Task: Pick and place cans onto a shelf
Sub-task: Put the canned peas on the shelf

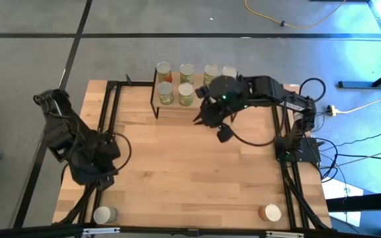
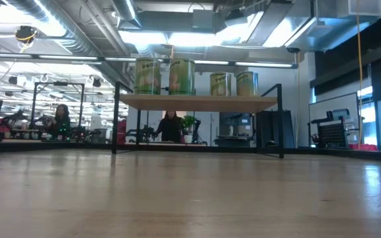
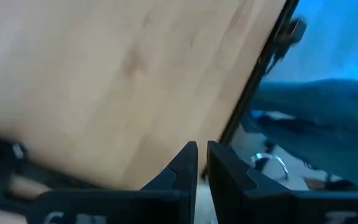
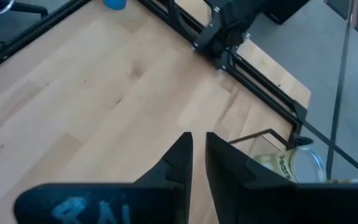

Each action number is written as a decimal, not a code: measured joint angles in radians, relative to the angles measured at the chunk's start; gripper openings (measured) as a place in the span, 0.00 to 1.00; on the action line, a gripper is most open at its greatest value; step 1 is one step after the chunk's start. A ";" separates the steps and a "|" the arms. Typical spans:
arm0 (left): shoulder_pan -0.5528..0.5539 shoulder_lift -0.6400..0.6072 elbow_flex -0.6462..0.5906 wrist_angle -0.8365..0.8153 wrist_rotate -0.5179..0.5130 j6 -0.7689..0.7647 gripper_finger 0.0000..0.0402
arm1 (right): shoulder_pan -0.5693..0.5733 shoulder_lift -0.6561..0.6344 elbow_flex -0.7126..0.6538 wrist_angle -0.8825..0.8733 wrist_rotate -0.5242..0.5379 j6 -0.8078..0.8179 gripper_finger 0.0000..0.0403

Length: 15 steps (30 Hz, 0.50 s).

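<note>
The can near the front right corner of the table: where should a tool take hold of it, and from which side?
The can appears to stand upright, its pale top showing. Probably grip across the round body at mid-height, coming from above, fingers on both curved sides. The right tool is the nearer one and hangs by the shelf.

Shelf [image 1: 177, 109] half buried beneath the right arm from above. Can [image 4: 297, 165] chopped by the wrist picture's edge. Two cans [image 1: 104, 215] at desk's near edge, labels unreadable.
</note>
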 joint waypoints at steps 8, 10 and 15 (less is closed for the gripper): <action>-0.117 0.001 -0.218 0.215 0.111 -0.150 0.07 | 0.066 -0.006 -0.001 0.003 0.000 0.002 0.12; -0.135 0.001 -0.275 0.289 0.152 -0.169 0.07 | 0.075 -0.006 -0.001 0.005 0.001 0.002 0.12; -0.174 0.001 -0.379 0.370 0.238 -0.209 0.07 | 0.084 -0.006 -0.001 0.006 0.002 0.001 0.12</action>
